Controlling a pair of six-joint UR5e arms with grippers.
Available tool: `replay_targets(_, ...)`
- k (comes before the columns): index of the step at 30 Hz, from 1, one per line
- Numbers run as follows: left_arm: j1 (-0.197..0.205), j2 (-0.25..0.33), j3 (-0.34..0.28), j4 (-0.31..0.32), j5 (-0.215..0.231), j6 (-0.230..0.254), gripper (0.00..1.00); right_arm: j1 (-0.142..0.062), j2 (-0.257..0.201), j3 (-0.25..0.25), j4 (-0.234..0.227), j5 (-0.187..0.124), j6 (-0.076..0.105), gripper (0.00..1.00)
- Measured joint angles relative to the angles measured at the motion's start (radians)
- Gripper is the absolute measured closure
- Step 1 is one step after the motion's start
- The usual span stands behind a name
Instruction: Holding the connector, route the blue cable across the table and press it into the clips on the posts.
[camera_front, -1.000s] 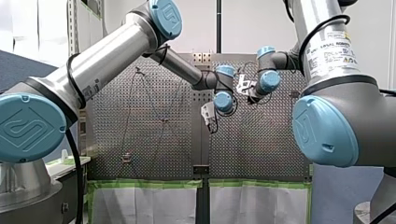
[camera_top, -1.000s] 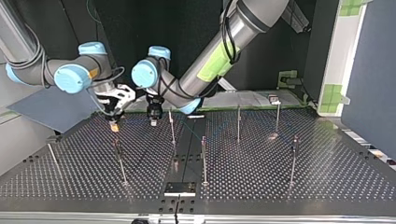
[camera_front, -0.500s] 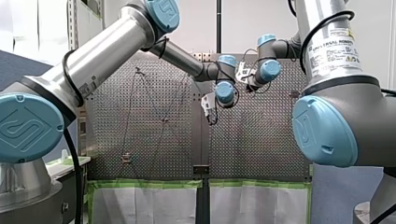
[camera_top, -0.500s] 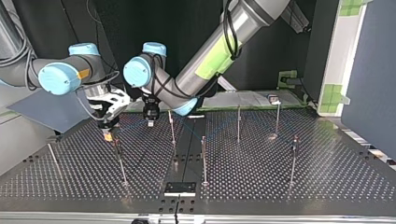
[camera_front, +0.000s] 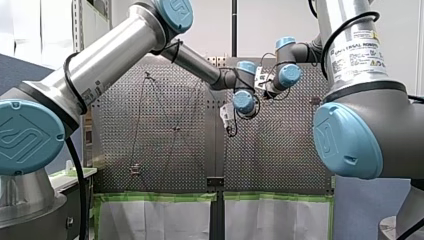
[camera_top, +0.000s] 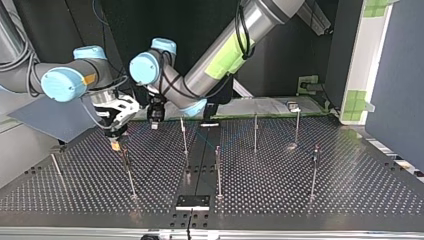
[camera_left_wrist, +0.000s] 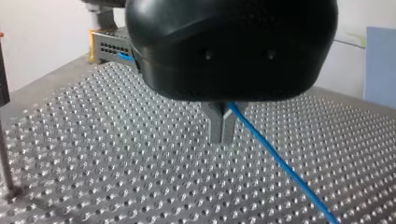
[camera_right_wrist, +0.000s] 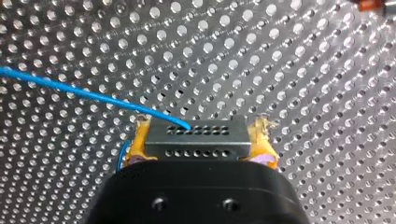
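Two sets of jaws hang close together in the upper left of the top view, above the perforated desk (camera_top: 280, 190). The right jaws, with yellow pads (camera_right_wrist: 135, 147), clamp the grey connector (camera_right_wrist: 196, 137) from both sides. The blue cable (camera_right_wrist: 93, 95) enters the connector's upper row of holes and runs away over the desk. The left jaws, two metal fingers (camera_left_wrist: 217, 123), stand narrow, pinched on the blue cable, which leaves them slanting down toward the desk. Several thin posts (camera_top: 184, 136) stand upright across the desk in the top view, the nearest just right of the left jaws, and the cable shows only faintly beside it.
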Motion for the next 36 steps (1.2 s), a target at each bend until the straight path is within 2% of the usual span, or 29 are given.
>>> replay_targets(4,0.009,-0.001,-0.035,0.034,0.03,-0.018,1.0,0.006,0.002,0.001,0.0,0.0,-0.001,1.0)
replay_targets(11,0.014,-0.001,-0.084,0.062,0.04,-0.026,1.0,0.018,0.006,0.021,-0.002,0.003,-0.002,1.0)
replay_targets(23,0.009,-0.001,-0.092,0.062,0.044,-0.025,1.0,0.022,0.01,0.04,-0.003,0.011,-0.001,1.0)
replay_targets(30,0.0,-0.001,-0.092,0.08,0.084,-0.029,1.0,0.019,0.011,0.045,-0.003,0.014,0.0,1.0)
replay_targets(36,-0.003,-0.002,-0.092,0.097,0.092,-0.036,1.0,0.016,0.012,0.046,-0.003,0.015,0.0,1.0)
